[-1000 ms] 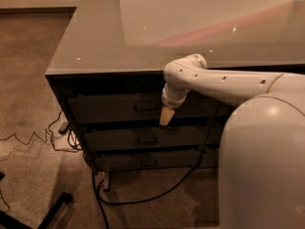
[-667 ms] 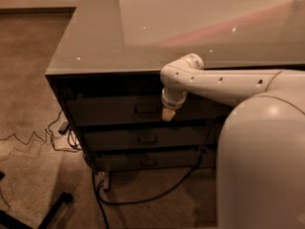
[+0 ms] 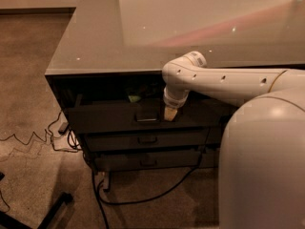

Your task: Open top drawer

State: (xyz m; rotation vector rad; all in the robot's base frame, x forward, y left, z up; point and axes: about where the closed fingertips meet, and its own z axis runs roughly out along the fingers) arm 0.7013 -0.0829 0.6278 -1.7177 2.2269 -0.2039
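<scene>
The single camera view looks down on a grey desk (image 3: pixel 95 46) with a glossy top, standing on brownish carpet (image 3: pixel 28 89). Under the desk's front edge sits a stack of three dark drawers. The top drawer (image 3: pixel 105 120) is the uppermost and has the deepest front. It stands partly open: its front sits forward of the desk edge, and a dark gap shows above it. Inside that gap lies a small greenish thing (image 3: pixel 134 98), too dim to name. A small rectangular handle (image 3: pixel 147 117) sits at the middle of the drawer front.

The robot's white arm (image 3: pixel 224 82) reaches in from the right and bends downward at the wrist. The gripper (image 3: pixel 170 113) points down at the upper part of the top drawer's front, just to the right of the handle. It is nearly shut and still closing; whether it is grasping anything cannot be told from here.

Below, the middle drawer (image 3: pixel 114 140) and the bottom drawer (image 3: pixel 119 162) appear closed, each with its own small handle. Black cables (image 3: pixel 143 200) trail across the carpet under and beside the stack. The robot's pale rounded body (image 3: pixel 267 166) fills the lower right corner.
</scene>
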